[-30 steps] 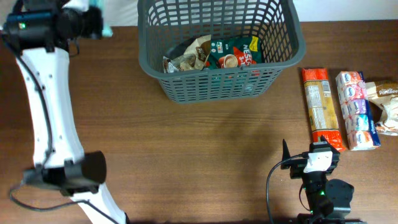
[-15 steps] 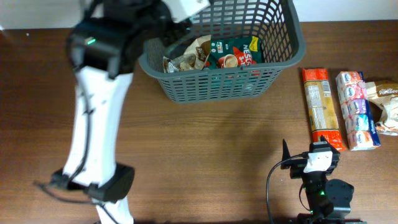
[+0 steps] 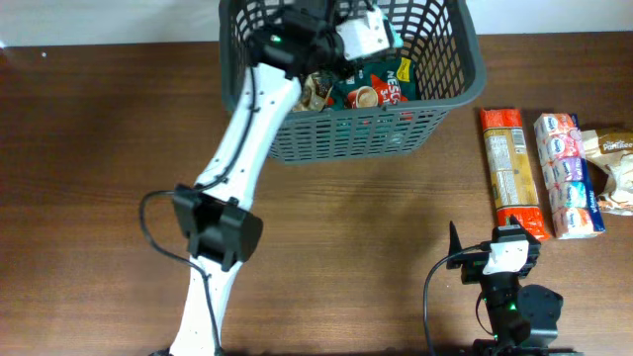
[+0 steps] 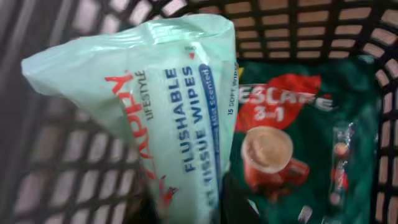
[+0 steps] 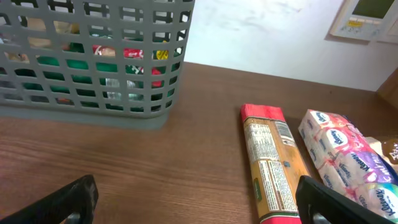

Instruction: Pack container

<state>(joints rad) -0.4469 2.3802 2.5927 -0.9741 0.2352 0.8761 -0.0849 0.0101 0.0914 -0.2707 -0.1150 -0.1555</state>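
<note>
The dark grey lattice basket (image 3: 450,89) stands at the top centre of the table. It also shows in the right wrist view (image 5: 93,93). My left gripper (image 3: 368,35) reaches over the basket, shut on a pale green pack of flushable wipes (image 4: 168,118), held above a green Nescafe packet (image 4: 298,155) lying inside the basket; that packet shows overhead too (image 3: 381,89). A tan snack packet (image 3: 297,94) lies beside it in the basket. My right gripper (image 5: 196,202) is open and empty, low over the table near the front right.
A long orange pasta packet (image 3: 509,173), a pack of tissues (image 3: 567,176) and a beige packet (image 3: 615,168) lie on the table right of the basket. The pasta (image 5: 273,162) and tissues (image 5: 342,155) lie ahead of my right gripper.
My left arm has swung from the far left edge across to over the basket, carrying the wipes pack. The right arm has not moved.
</note>
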